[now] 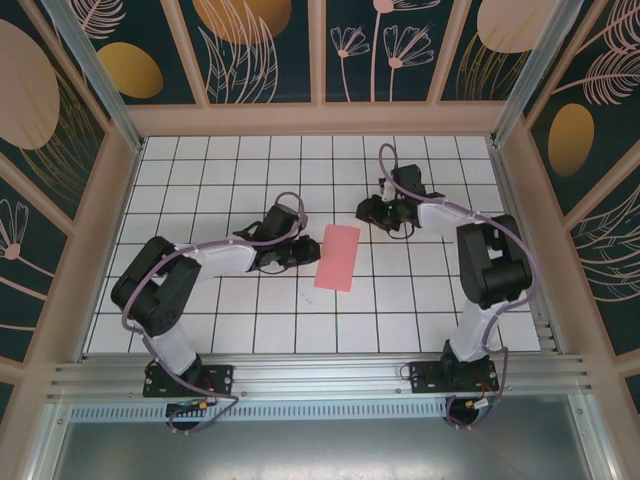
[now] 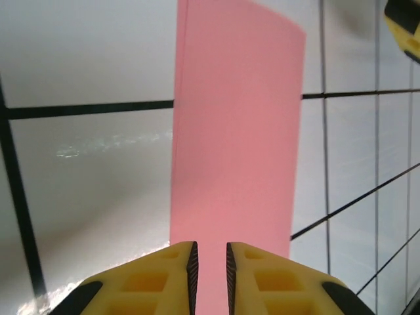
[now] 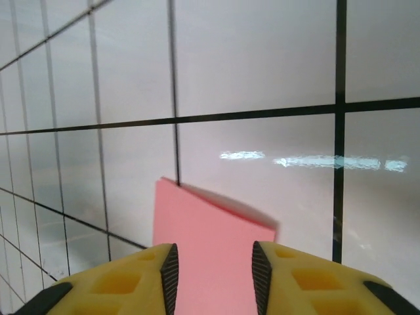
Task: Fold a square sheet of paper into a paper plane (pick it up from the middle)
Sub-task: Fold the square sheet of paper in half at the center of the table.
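The salmon-pink sheet of paper (image 1: 337,257) lies in the middle of the tiled table as a narrow rectangle, about one tile wide and two long, apparently folded in half. The paper plane is out of view. My left gripper (image 1: 298,252) is at the sheet's left edge. In the left wrist view the sheet (image 2: 236,131) runs away from its jaws (image 2: 210,252), which stand slightly apart with pink showing between them. My right gripper (image 1: 368,213) is open by the far right corner. In its wrist view that corner (image 3: 203,230) casts a shadow between the jaws (image 3: 213,262).
The white tiled table (image 1: 250,190) is walled by a pink frame with dark floral panels (image 1: 265,50) on three sides. A metal rail (image 1: 320,375) carries both arm bases at the near edge. Bare tiles surround the sheet.
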You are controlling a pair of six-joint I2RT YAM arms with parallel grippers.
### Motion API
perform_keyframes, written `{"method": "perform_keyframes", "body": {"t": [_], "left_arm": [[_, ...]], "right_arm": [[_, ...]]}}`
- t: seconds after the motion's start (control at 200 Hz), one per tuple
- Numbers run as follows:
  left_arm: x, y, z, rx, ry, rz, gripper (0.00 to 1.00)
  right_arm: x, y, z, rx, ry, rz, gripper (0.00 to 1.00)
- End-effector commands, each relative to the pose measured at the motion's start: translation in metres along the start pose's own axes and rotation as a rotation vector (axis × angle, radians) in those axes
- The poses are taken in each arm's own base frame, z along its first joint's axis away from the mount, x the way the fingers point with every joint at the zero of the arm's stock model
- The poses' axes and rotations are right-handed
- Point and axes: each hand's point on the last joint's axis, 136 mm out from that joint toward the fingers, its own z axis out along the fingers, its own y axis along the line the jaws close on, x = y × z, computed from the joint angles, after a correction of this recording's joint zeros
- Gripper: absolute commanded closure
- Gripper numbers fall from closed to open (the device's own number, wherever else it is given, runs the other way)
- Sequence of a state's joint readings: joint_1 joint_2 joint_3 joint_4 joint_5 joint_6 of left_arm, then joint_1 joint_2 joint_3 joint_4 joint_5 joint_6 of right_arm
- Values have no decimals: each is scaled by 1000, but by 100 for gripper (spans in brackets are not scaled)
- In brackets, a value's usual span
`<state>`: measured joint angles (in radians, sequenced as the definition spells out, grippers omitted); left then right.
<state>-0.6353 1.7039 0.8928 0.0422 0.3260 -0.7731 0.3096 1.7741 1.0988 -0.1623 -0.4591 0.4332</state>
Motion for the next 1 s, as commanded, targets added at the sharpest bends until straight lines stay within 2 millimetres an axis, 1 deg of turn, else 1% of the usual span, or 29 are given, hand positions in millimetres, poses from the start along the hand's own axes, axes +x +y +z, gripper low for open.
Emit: {"method": "perform_keyframes", "body": {"t": [0.0, 0.015, 0.12, 0.175, 0.215, 0.285, 0.345, 0.42, 0.52, 0.691, 0.851, 0.911, 0.996], "left_arm": [[-18, -5, -31, -30, -136, -11, 75], [-18, 0, -33, -47, -145, -14, 74], [-25, 17, -49, -91, -217, -43, 72], [-27, 26, -55, -90, -235, -67, 72], [-28, 30, -58, -85, -241, -82, 73], [-25, 36, -61, -64, -247, -104, 73], [-23, 38, -63, -37, -252, -122, 72], [-18, 36, -62, 3, -245, -135, 72], [-13, 35, -60, 34, -230, -139, 72], [-7, 34, -57, 54, -209, -141, 70], [-4, 34, -55, 66, -198, -147, 68], [-3, 34, -54, 70, -192, -148, 67], [-2, 33, -52, 78, -180, -147, 66]], "right_arm": [[16, 23, -21, 44, -57, -185, 60], [20, 26, -22, 54, -61, -209, 59], [51, 41, -21, 108, -73, -369, 58], [68, 41, -18, 150, -61, -415, 58], [79, 34, -16, 186, -21, -398, 58], [99, 30, -10, 173, 83, -319, 58], [116, 31, -4, 150, 129, -282, 58], [128, 34, 1, 129, 140, -263, 58], [129, 27, 5, 155, 131, -222, 58], [130, 15, 17, 209, 159, -211, 58], [127, 2, 26, 278, 165, -202, 57], [125, 3, 27, 281, 160, -198, 57], [119, 9, 23, 264, 129, -188, 56]]}}
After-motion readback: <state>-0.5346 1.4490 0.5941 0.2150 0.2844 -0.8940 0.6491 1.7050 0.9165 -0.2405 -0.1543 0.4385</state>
